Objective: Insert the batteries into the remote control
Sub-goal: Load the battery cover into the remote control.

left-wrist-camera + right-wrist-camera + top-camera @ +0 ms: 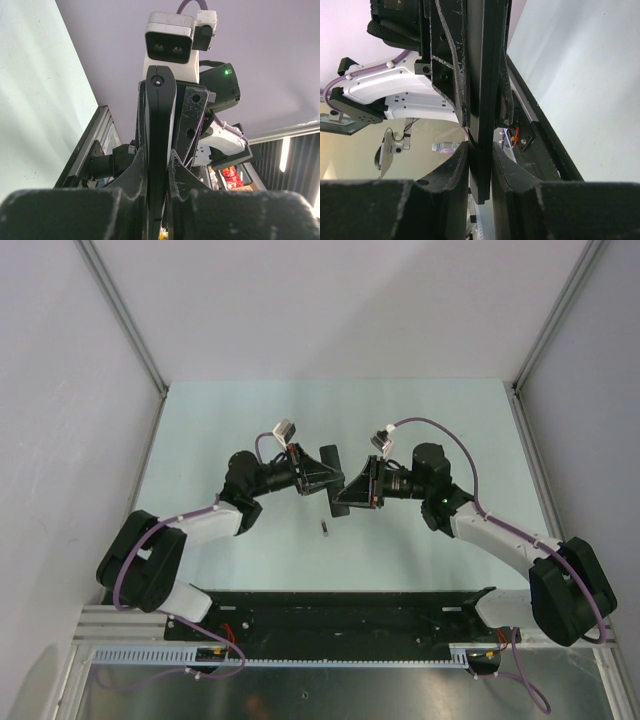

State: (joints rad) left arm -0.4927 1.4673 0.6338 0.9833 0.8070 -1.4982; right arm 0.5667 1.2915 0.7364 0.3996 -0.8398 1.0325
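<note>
I'm holding the remote control in mid-air, left jaws and right jaws both clamping it; a battery is lying on the worktop.

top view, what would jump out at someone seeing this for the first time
The two arms meet above the middle of the table. The left gripper and the right gripper both clamp the same remote control, holding it in the air between them. Just below, toward the arm bases, one small dark battery lies on the pale green surface.
</note>
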